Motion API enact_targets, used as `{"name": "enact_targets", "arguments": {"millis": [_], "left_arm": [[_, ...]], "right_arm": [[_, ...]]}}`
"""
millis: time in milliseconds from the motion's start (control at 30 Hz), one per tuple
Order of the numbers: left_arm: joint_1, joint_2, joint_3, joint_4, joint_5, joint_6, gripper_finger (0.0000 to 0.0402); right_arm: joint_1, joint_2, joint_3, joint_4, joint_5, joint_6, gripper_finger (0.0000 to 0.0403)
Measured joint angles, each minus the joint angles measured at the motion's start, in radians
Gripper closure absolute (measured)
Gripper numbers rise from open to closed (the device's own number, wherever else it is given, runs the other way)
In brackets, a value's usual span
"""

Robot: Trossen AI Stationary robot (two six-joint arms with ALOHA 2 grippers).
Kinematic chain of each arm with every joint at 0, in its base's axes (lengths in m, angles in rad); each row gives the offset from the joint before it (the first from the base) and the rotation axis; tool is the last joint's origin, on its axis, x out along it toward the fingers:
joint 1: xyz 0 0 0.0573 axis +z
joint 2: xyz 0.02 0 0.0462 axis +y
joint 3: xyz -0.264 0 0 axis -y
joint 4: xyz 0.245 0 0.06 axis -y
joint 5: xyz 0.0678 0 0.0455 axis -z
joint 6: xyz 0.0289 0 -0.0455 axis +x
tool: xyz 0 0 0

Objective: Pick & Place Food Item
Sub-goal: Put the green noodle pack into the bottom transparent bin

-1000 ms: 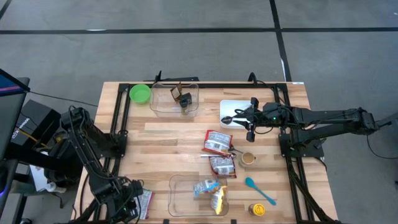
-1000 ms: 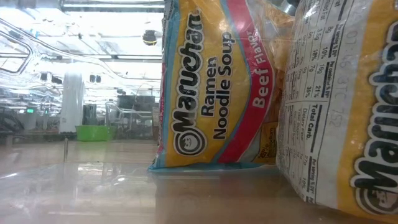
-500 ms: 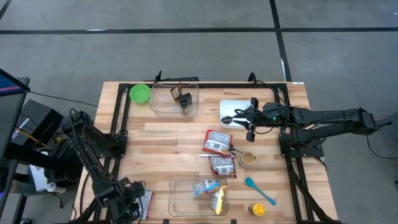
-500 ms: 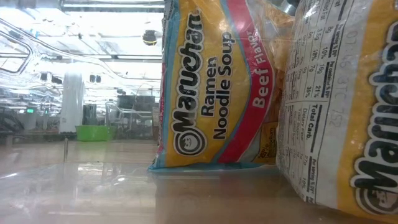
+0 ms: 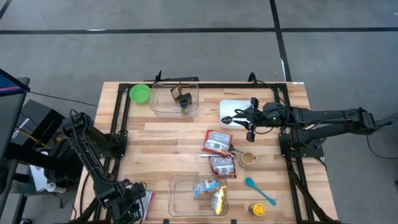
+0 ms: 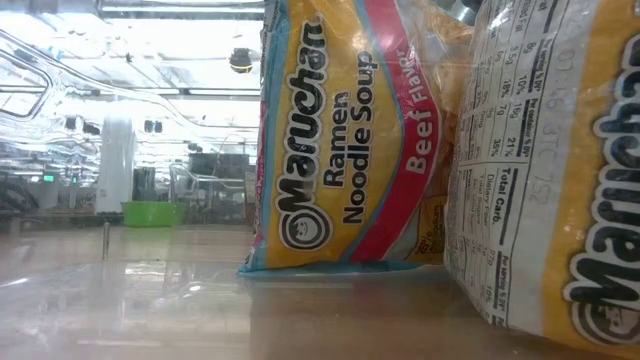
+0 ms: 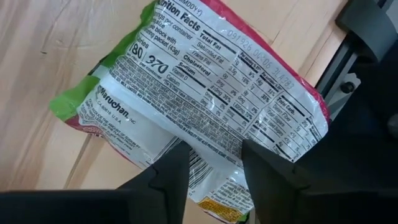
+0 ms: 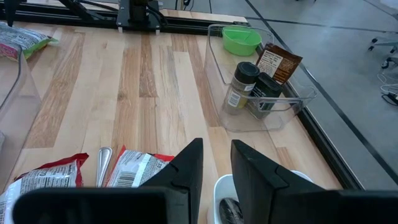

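Ramen packet [image 7: 211, 118] lies on the table [image 5: 168, 137] beneath my left jaws [image 7: 214, 165], parted over it; right jaws [image 8: 216, 163] nearly together, holding nothing.

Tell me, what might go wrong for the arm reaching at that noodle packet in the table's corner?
The ramen packet lies flat near the table's edge beside the metal frame, so the left gripper, fingers astride its crinkly end, may pinch only loose wrapper and let it slip, or nudge it off. Carrying it to the clear bin, it could knock the packets standing inside.
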Motion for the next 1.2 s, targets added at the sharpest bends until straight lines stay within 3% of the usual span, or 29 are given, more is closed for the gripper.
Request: {"name": "enact_targets", "arguments": {"millis": [767, 1200], "left_arm": [[0.0, 0.0, 0.0, 0.003, -0.023, 0.015, 0.0395], [0.0, 0.0, 0.0, -0.013, -0.067, 0.086, 0.0401]], "right_arm": [[0.0, 0.0, 0.0, 0.0, 0.0, 0.0, 0.0326], [0.0, 0.0, 0.0, 0.0, 0.0, 0.0, 0.0326]]}}
